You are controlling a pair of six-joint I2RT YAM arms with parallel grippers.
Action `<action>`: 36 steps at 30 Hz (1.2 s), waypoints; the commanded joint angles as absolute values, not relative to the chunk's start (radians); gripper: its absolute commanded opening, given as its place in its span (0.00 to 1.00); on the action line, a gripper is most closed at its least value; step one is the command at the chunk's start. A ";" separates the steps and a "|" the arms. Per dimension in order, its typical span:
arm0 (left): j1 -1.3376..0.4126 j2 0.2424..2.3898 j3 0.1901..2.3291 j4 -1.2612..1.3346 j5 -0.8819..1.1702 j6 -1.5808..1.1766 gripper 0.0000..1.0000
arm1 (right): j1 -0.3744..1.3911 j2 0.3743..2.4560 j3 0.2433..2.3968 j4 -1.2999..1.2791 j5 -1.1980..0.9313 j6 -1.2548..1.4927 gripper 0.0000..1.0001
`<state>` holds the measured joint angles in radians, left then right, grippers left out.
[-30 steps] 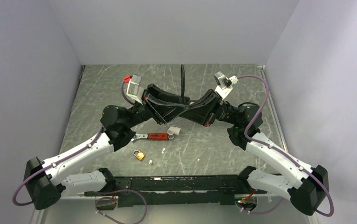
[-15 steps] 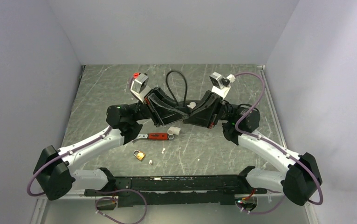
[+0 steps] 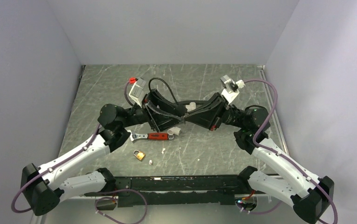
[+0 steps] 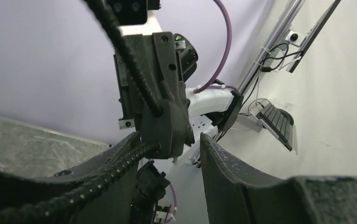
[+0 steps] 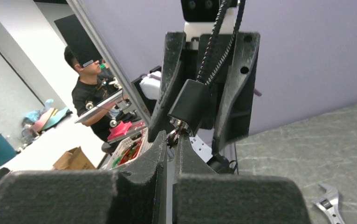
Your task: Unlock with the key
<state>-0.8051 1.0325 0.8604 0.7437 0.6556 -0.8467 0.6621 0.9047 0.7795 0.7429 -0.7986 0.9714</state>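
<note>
the cable loop [image 4: 120, 51] has sunk in the upper centre and my left gripper [image 4: 169, 140] has spread its jaws around the lock body [image 5: 188, 105], while my right gripper [image 5: 172, 138] pinches the key [image 5: 173, 133] just under it, mid-frame, so the lock looks unbraced for turning.

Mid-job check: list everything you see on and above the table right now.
key: one, silvery, pinched at the right fingertips, against the cable lock's body
cable lock: one, black, raised over mid-table, cable looping behind
wrench: one, red handle, on the table below the grippers
padlock: one, brass, on the table nearer the bases than the wrench
white scraps: two, small, beside the padlock
white piece: one, at the wrench's handle end
table: one, grey, scratched
left gripper: black, open, fingers flanking the lock body
right gripper: black, shut on the key
</note>
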 commanded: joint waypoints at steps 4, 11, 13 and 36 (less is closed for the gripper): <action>-0.802 0.987 0.860 0.662 0.651 -0.776 0.57 | 0.658 0.892 0.814 0.818 -0.739 0.948 0.00; -0.802 0.965 0.854 0.666 0.618 -0.767 0.55 | 0.658 0.899 0.810 0.821 -0.745 0.951 0.00; -0.802 0.957 0.857 0.662 0.616 -0.765 0.58 | 0.658 0.899 0.806 0.817 -0.745 0.947 0.00; -0.802 0.968 0.884 0.647 0.554 -0.752 0.00 | 0.660 0.963 0.778 0.862 -0.771 0.967 0.00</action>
<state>-0.7998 0.9604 0.8474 0.6384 0.5514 -0.7704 0.6567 0.9623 0.7727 0.8249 -0.7677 0.9798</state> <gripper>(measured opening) 0.282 0.033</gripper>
